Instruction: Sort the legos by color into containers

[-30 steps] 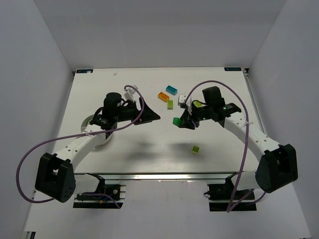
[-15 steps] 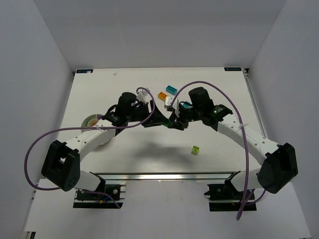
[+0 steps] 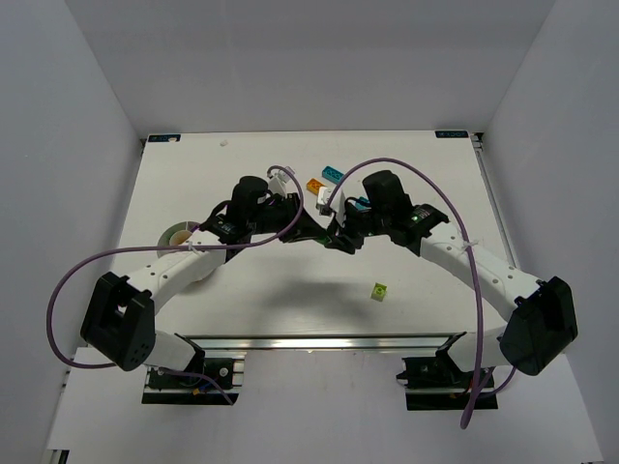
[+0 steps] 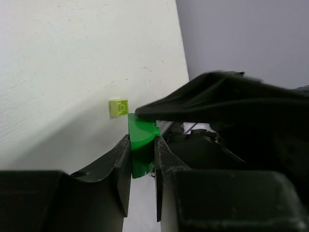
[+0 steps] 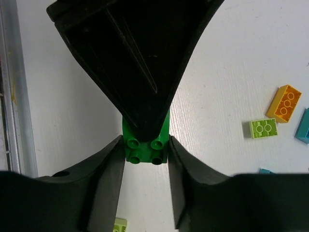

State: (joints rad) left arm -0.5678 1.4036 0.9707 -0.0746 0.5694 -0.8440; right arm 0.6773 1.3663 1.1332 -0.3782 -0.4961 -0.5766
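Note:
A dark green brick [image 3: 321, 239] hangs above mid-table between both grippers. In the left wrist view my left gripper [image 4: 142, 141] is shut on the dark green brick [image 4: 141, 145], both fingers pressed against its sides. In the right wrist view the studded dark green brick [image 5: 145, 147] sits between the fingers of my right gripper [image 5: 145, 140], whose tips still touch its two sides. The left gripper's black fingers [image 5: 135, 63] come in from the far side. The white bowl [image 3: 177, 235] stands at the left, partly hidden by the left arm.
A lime brick [image 3: 380, 290] lies alone toward the front right. An orange brick [image 3: 314, 186] and a cyan brick [image 3: 332, 173] lie behind the grippers, with another lime brick [image 5: 263, 128] near them. The table's right rail [image 3: 488, 208] runs along the edge.
My left gripper has moved a little right, met the right gripper at mid-table and shut on the dark green brick. The right gripper carried the brick leftward.

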